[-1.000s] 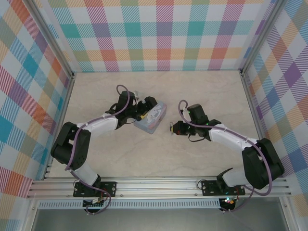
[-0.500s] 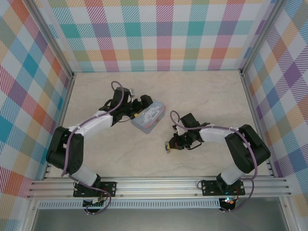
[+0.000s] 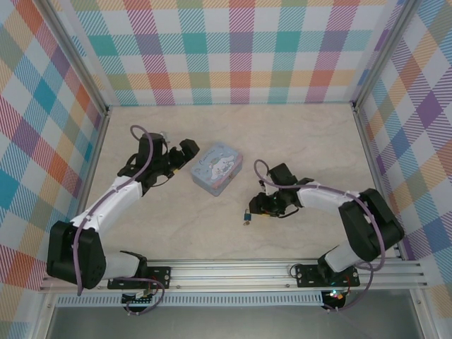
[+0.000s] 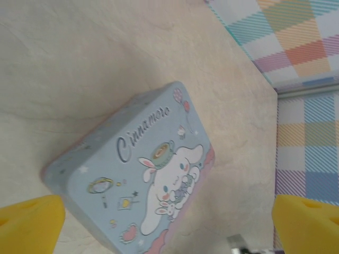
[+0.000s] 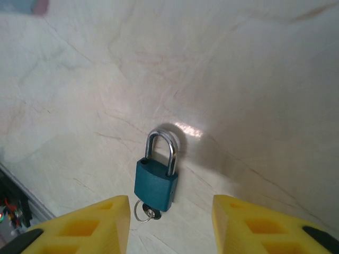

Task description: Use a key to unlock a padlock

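I counted three things on the table point(image 3: 296, 134): one teal padlock point(image 5: 157, 182), one small key point(image 5: 151, 213) and one pale blue tin point(image 3: 217, 169).

Robot test cell in a lab, not a lived-in room.
The left arm point(image 3: 106, 201) and right arm point(image 3: 328, 199) are bolted to an aluminium extrusion rail point(image 3: 233, 272) at the near edge of a pale marble-pattern table point(image 3: 296, 134). 3 pastel plaid panels, namely the back wall point(image 3: 233, 49), left wall point(image 3: 35, 141) and right wall point(image 3: 417, 141), box in the work area, framed by bare metal posts point(image 3: 74, 53).
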Controlling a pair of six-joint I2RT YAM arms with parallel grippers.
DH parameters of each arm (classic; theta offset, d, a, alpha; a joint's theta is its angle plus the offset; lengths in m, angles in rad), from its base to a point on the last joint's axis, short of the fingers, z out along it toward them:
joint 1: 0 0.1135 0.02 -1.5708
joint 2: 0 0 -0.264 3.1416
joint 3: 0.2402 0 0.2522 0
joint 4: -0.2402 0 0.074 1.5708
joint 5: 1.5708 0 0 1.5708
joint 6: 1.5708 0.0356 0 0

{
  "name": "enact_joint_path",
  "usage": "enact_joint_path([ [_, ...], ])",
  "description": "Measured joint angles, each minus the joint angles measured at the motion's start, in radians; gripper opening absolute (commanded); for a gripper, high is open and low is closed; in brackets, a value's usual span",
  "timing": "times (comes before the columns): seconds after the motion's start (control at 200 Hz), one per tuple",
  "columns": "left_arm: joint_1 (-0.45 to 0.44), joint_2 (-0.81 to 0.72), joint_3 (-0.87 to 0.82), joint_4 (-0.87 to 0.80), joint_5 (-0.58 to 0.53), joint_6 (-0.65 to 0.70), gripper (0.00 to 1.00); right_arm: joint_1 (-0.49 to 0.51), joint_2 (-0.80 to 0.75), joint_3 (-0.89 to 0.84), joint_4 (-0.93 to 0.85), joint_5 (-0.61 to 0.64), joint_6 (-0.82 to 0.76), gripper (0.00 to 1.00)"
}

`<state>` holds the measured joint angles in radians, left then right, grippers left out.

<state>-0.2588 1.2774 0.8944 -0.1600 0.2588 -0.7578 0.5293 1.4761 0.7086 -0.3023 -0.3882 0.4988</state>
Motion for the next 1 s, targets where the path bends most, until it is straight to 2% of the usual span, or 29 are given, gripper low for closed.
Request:
enact_joint_path([
  [0.155, 0.037, -0.097, -0.024, -0.062, -0.095, 0.046, 1.0, -0.048, -0.158, 0.011, -0.03, 0.113, -0.056, 0.61],
  [0.385, 0.07, -0.23, -0.116, -0.111, -0.341, 0.148, 1.0, -0.174, -0.327, 0.004, 0.055, 0.314, -0.167, 1.0],
  [0.535, 0.085, -0.303, -0.224, -0.064, -0.508, 0.251, 1.0, -0.308, -0.34, -0.022, 0.15, 0.399, -0.22, 1.0],
  [0.715, 0.105, -0.354, -0.375, 0.08, -0.663, 0.392, 1.0, -0.446, -0.266, -0.102, 0.323, 0.494, -0.323, 1.0],
  [0.86, 0.116, -0.328, -0.442, 0.203, -0.68, 0.507, 1.0, -0.505, -0.186, -0.195, 0.47, 0.5, -0.359, 1.0],
  [1.0, 0.117, -0.262, -0.473, 0.333, -0.663, 0.599, 1.0, -0.51, -0.134, -0.273, 0.677, 0.469, -0.388, 1.0],
])
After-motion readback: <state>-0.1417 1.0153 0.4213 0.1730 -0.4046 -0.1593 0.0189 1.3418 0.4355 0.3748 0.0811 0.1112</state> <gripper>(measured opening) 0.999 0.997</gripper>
